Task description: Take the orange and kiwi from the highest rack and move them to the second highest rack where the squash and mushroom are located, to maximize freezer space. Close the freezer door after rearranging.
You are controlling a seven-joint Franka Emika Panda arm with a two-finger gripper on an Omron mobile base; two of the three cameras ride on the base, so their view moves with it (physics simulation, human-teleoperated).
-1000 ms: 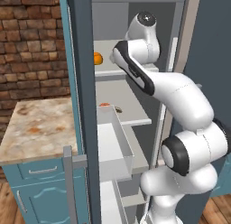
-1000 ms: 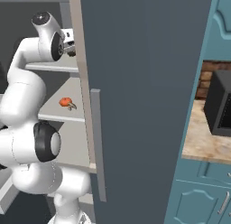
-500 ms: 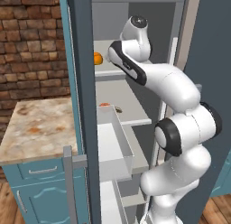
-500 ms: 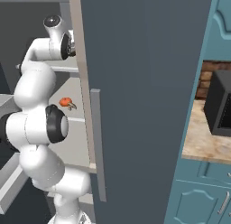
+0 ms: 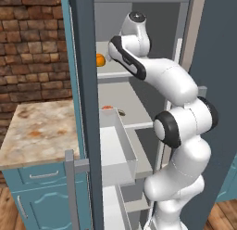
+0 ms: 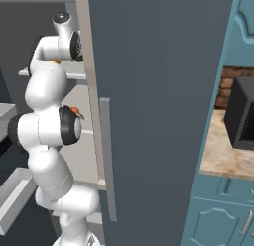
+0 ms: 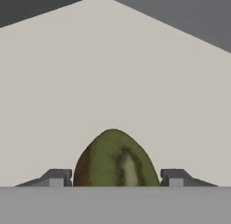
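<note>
Kiwi [image 7: 116, 159] between tool [image 7: 116, 178] fingertips (top rack [image 5: 115, 75]), orange [image 5: 100, 60] alongside

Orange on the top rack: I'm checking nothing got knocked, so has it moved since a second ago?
No. The orange sits at the same spot beside the freezer door edge.

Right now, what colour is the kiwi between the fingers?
Green with a brown skin edge and pale centre: the kiwi, best in the hand view.

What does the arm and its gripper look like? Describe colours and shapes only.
The arm is made of glossy white, rounded segments joined by dark, round joints with black bands. The gripper ends in two small dark grey, blocky finger tips. No cables are visible.
</note>
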